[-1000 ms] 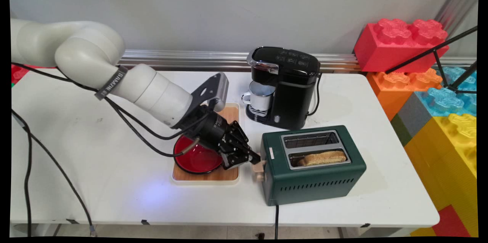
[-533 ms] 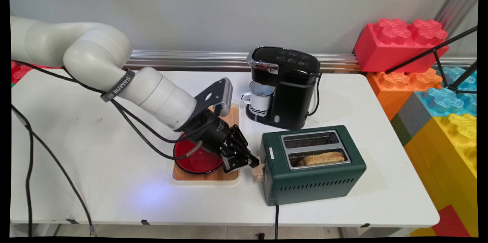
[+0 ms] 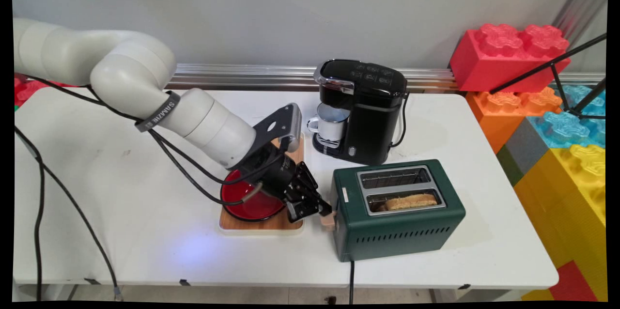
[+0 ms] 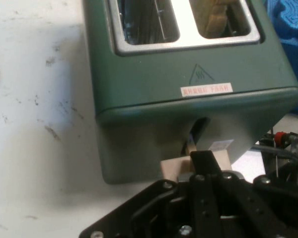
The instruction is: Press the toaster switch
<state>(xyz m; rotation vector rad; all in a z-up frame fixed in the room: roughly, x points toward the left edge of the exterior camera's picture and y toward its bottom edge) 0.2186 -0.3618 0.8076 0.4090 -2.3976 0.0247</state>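
Jaws are shut; in hand view only the black linkage of the gripper (image 4: 203, 163) shows, with one finger (image 4: 204, 161) lying over the toaster's beige lever (image 4: 181, 167); the other finger is not visible. In main view the gripper (image 3: 323, 210) sits at the lever (image 3: 328, 220) on the left end of the green toaster (image 3: 397, 207), tips touching or just at it; contact is hard to confirm from here.

Toaster stands on the white desk (image 3: 97, 202), right of centre, near side. Near slot holds a slice of toast (image 3: 411, 200), sunk low; far slot looks empty apart from its wire rack. Hand view cuts off both slots at the top and shows only a corner of the toast (image 4: 216, 17).

Red bowl (image 3: 244, 202) on a wooden board (image 3: 261, 224), partly hidden by the arm's wrist; contents not visible. White mug (image 3: 329, 125) sits in the black coffee machine (image 3: 363, 110), far side.

Hand view alone shows the toaster's (image 4: 188, 99) hot-surface triangle and the red lettering on its sticker, text unreadable. Main view alone shows the bowl, coffee machine and most of the big toy bricks (image 3: 508, 54) at far right.
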